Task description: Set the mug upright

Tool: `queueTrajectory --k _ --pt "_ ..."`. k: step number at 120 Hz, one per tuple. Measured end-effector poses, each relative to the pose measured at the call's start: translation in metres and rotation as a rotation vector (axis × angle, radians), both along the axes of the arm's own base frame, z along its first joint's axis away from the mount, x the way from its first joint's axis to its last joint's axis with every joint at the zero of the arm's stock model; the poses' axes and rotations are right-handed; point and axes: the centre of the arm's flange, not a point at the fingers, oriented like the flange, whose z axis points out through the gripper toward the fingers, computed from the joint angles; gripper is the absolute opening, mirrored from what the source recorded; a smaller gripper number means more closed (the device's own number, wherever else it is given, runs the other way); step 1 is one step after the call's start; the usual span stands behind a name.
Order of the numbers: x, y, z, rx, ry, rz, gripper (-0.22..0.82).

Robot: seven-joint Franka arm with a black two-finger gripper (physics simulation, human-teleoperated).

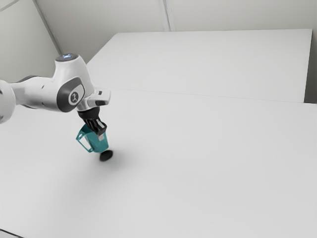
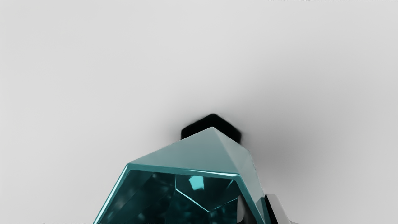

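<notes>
At the exterior view's left, the mug (image 1: 99,142) is pinched by its wall in the gripper (image 1: 101,134), mouth up but tilted. Levelling and setting down seem left.

Mug (image 2: 192,152) partly outside wrist view

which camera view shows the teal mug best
The exterior view: it shows the mug from the side, handle and tilt included. The wrist view looks closely into its mouth, giving the rim and inner facets, but the picture's edge cuts the mug off.
</notes>
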Motion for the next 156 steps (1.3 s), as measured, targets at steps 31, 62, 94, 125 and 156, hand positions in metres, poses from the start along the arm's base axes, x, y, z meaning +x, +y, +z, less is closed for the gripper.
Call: queueTrajectory --k 31,62,94,125,156 --pt "0.011 -0.014 -0.02 0.024 -0.004 0.018 -0.17" --pt "0.015 -0.065 -0.032 0.028 -0.008 -0.033 -0.17" --pt "0.016 -0.055 -0.033 0.029 -0.015 0.016 -0.17" --pt "0.016 -0.061 -0.034 0.03 -0.018 0.032 -0.17" --pt "0.015 -0.061 -0.034 0.022 -0.017 0.053 -0.1"
